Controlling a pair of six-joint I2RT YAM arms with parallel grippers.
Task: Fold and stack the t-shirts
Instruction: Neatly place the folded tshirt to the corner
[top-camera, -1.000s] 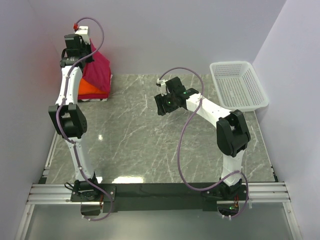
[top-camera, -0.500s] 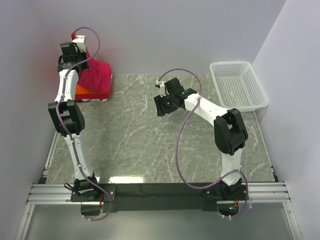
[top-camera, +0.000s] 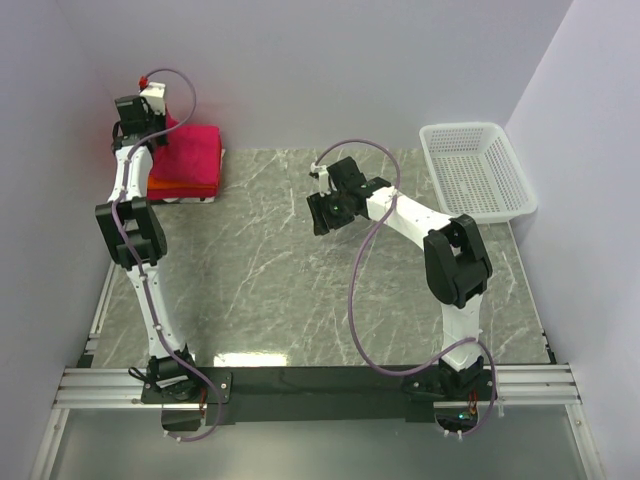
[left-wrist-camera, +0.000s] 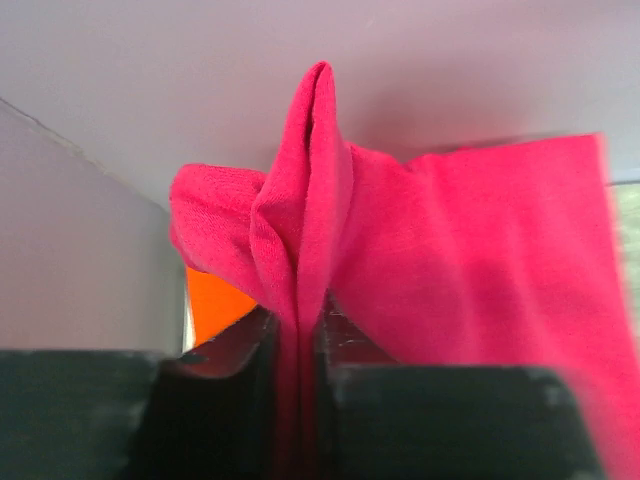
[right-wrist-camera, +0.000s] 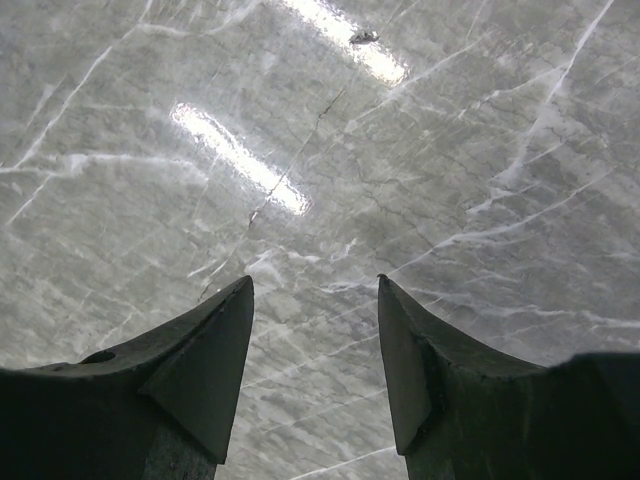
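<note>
A crimson-pink t-shirt (top-camera: 190, 152) lies folded on top of a stack at the table's far left corner, with orange and red t-shirts (top-camera: 170, 186) showing under its near edge. My left gripper (top-camera: 133, 122) is at the stack's far left edge, shut on a pinched fold of the crimson-pink t-shirt (left-wrist-camera: 305, 210). An orange t-shirt (left-wrist-camera: 215, 305) peeks out below it in the left wrist view. My right gripper (top-camera: 320, 212) hovers over the middle of the table, open and empty (right-wrist-camera: 315, 290).
A white plastic mesh basket (top-camera: 474, 170) stands at the table's far right edge. The grey marble tabletop (top-camera: 270, 260) lies between the stack and the basket. Walls close in on the left, back and right.
My left gripper has moved left and down with the crimson-pink shirt's edge, and the lifted cloth has come down flat onto the stack. The right arm has barely moved.
</note>
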